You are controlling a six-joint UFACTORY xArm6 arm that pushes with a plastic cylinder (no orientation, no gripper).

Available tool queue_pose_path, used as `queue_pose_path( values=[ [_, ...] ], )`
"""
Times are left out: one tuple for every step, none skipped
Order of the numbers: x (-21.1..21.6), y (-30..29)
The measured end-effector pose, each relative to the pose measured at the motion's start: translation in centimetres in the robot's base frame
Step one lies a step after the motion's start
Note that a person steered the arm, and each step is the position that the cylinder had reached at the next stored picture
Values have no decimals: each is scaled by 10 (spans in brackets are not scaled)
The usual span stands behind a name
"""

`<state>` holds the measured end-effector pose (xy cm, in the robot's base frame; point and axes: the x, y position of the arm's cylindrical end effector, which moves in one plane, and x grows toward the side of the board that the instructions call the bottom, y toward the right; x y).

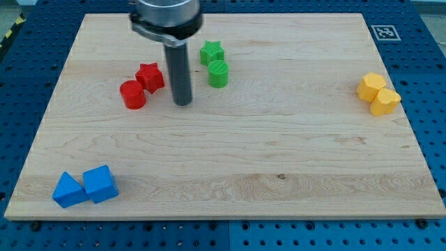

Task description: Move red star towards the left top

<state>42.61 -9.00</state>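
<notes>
- We see the board (293, 150) holding every block; no container.
- The red star (150, 76) sits upper left, touching the red cylinder (132, 94).
- Open wood lies above and left of the star.
- No fingers: our tip (182, 103) stands just right of the star, apart, gripping nothing.

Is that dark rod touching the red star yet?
Apart. The camera view shows bare wood between my tip and the red star.
</notes>
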Motion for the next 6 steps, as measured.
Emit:
queue_pose_path(
  values=[
    [-28,-32],
    [-45,-44],
    [-46,-47],
    [-53,-51],
    [-72,-56],
    [-84,-63]
  ],
)
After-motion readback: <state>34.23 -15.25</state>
